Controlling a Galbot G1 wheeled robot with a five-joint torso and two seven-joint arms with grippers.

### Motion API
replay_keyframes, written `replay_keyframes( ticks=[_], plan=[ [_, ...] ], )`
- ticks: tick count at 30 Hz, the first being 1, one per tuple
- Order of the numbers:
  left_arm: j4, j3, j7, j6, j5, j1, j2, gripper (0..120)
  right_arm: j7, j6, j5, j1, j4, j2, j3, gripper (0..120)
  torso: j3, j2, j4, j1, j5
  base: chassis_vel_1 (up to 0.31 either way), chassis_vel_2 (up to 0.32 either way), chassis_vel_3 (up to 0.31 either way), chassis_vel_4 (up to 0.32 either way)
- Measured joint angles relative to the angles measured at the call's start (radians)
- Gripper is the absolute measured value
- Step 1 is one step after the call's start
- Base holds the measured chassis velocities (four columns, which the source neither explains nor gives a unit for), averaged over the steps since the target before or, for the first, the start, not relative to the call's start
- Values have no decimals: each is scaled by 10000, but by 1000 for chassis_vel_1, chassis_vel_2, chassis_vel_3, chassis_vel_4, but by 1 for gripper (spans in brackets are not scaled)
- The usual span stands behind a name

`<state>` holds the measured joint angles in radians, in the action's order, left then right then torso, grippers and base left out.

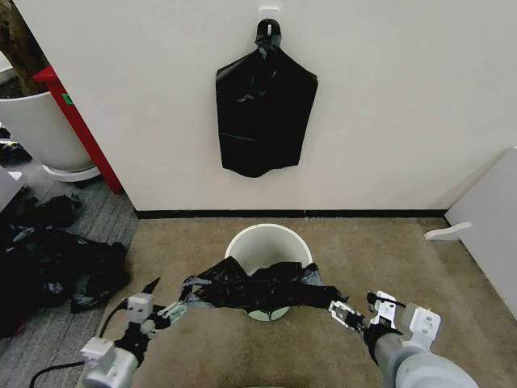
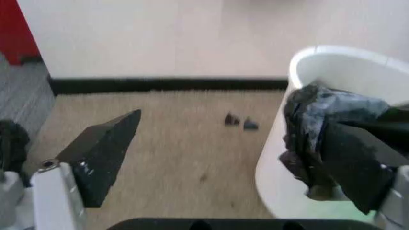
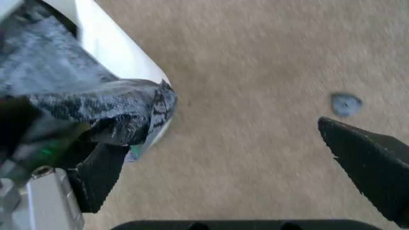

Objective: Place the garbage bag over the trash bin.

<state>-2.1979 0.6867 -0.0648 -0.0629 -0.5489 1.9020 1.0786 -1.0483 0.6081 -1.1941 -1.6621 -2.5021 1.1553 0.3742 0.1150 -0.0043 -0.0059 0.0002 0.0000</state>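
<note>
A cream-white trash bin [image 1: 267, 242] stands on tan carpet at lower centre of the head view, just in front of a black baseboard [image 1: 291, 213]. A black garbage bag [image 1: 254, 287] is stretched across the bin's near rim, its long axis running left to right across the frame. The bin's far half is open and uncovered.

The left gripper [image 1: 164, 311] sits at lower left, beside the bag's left end. In the left wrist view its jaws are spread wide, and the film is bunched against one finger [image 2: 348, 163] at the bin wall while the other finger [image 2: 102, 153] stands clear over the carpet. The right gripper [image 1: 352, 314] sits at lower right, at the bag's right end, spread in the same way, with film draped on one finger [image 3: 102, 167].

Both grippers flank the bin at about equal reach, neither clearly nearer. The bag lies between them and slightly up-frame, so the coming move appears to depend on carrying that stretched edge toward the bin's far rim.

A second black bag [image 1: 265, 109] hangs from a wall hook [image 1: 269, 14] at upper centre, well apart.
</note>
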Motion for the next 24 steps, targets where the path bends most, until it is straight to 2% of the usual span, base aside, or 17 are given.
replay_keyframes(
  ticks=[4, 10, 18, 21, 24],
  plan=[
    [77, 595, -1142, -761, -677, 245, -7, 100, -141, 132, 48, -245, 6, 27, 41, 100, 0, 0, -1, 0, 1, 0, 0, 0, 0],
    [-98, 738, -1768, -834, -684, 152, -119, 100, -119, 37, 105, 80, 10, -79, 155, 100, 0, 0, -1, 0, 1, 0, 0, 0, 0],
    [354, -267, -2616, 114, -166, -633, -710, 100, 424, 475, -1753, 780, 15, -60, 201, 100, 2, 0, -1, 0, -3, 0, 0, 0, 0],
    [176, -277, -3191, 369, -157, -789, -892, 100, 523, 670, -2226, 662, 18, -61, 271, 100, 1, 0, -2, 0, -1, 0, 0, 0, 0],
    [-8, -126, -3340, 419, -267, -782, -988, 100, 470, 777, -2457, 602, 20, -110, 358, 100, 1, 0, -2, 0, 3, 0, 0, 0, 0]
  ],
)
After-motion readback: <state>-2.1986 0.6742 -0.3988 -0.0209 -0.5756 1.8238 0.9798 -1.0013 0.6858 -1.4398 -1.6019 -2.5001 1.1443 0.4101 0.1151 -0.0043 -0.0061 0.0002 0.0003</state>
